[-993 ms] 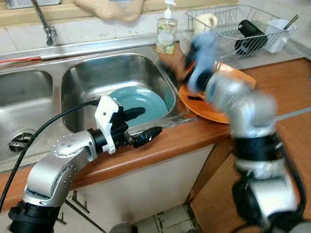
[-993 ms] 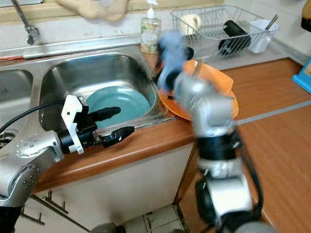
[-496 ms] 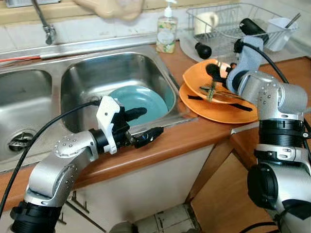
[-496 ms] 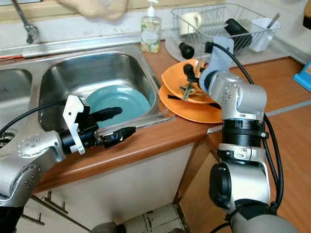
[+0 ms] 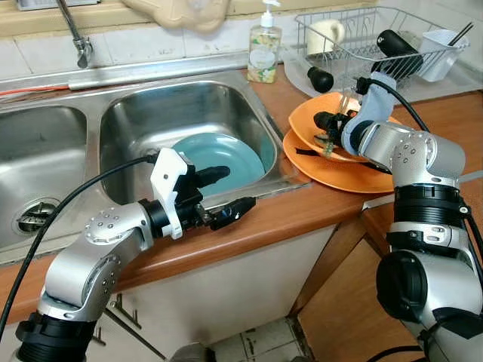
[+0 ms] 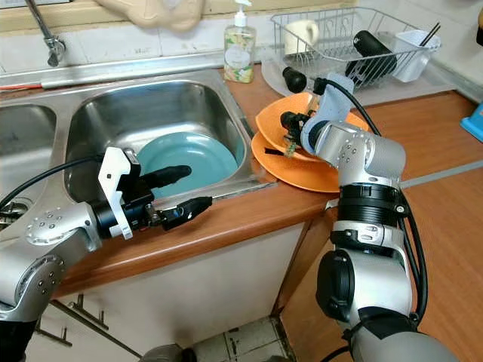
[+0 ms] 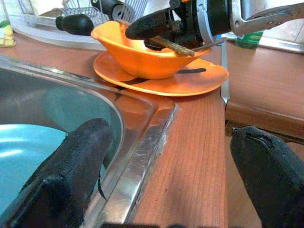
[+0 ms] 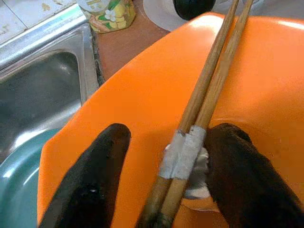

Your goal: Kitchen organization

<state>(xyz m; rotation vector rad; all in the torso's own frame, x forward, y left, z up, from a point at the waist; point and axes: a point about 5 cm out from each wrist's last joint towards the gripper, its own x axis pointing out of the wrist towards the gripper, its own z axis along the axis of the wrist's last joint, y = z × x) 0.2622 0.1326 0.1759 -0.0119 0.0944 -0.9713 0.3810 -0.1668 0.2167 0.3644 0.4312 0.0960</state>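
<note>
My right hand is down inside the orange bowl, fingers spread to either side of a pair of chopsticks each with its own silver-grey band — the sticks lie between the fingers, one pad close against them, but I cannot tell whether they are gripped or only straddled. The bowl sits on an orange plate, which rests on the wooden counter just right of the sink.

My left hand hovers released over the counter's front edge at the sink's rim, one finger out over the basin and the other over the wood, holding nothing. A teal plate lies flat in the bottom of that right-hand basin.

Behind the orange dishes, a wire rack on a white tray holds a mug, a black bottle and a white cup with utensils in it. A black knob-like object lies on the tray near the bowl. A soap bottle stands at the back of the counter between sink and rack, and the tap rises over the divide between the two basins.
</note>
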